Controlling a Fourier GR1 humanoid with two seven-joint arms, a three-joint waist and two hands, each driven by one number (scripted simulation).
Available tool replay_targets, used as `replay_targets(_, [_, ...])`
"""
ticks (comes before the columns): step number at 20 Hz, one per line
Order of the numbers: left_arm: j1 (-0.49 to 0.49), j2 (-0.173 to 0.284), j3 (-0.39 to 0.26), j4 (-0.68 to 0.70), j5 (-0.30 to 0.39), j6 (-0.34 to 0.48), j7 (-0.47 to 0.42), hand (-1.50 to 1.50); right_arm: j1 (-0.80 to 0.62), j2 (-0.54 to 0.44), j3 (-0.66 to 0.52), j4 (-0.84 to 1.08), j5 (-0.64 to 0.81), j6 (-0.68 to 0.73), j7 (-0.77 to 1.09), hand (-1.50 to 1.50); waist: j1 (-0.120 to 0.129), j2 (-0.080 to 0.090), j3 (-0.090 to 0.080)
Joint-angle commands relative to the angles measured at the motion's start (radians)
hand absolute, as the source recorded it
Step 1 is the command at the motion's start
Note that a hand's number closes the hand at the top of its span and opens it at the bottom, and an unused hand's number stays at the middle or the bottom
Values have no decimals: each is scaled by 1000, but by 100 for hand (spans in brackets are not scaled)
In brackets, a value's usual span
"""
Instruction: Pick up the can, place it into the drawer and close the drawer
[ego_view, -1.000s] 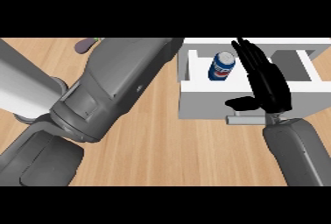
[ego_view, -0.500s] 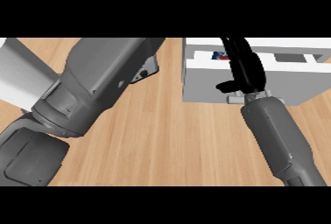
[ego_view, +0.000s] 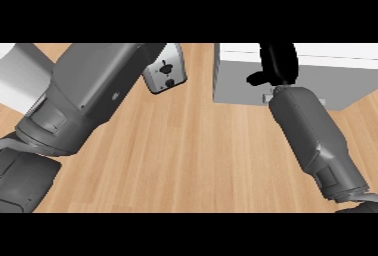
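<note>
Far left: pale grey-white block (ego_view: 18, 75) at the edge, beside the bulky left forearm (ego_view: 81, 100) slanting up across the wooden worktop (ego_view: 192, 160). Left hand not in view; a light grey toaster with dark controls shows beside the arm's upper end, now larger and more central than half a second ago. Middle: bare wood grain. No brand, label or writing readable anywhere now; the can's blue and red marking seen earlier is gone from sight, and the can itself shows nowhere, presumably hidden in the drawer. Right: white drawer (ego_view: 244, 75) front face seen, its inside no longer visible. Right hand (ego_view: 277, 65) black, laid over the drawer's top edge, fingers running out past the top; released or clenched, cannot tell. Right forearm (ego_view: 314, 135) reaching further up than before.
</note>
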Motion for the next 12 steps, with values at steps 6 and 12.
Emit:
replay_targets(6, [101,71,-9,-131,-10,-32,47,-150,-183,-12,-52,214,30,-94,-2,-150,34,6,0])
replay_targets(12, [144,72,-29,-219,-21,-20,71,-150,-258,-43,-105,260,-14,-64,-37,-150,53,8,1])
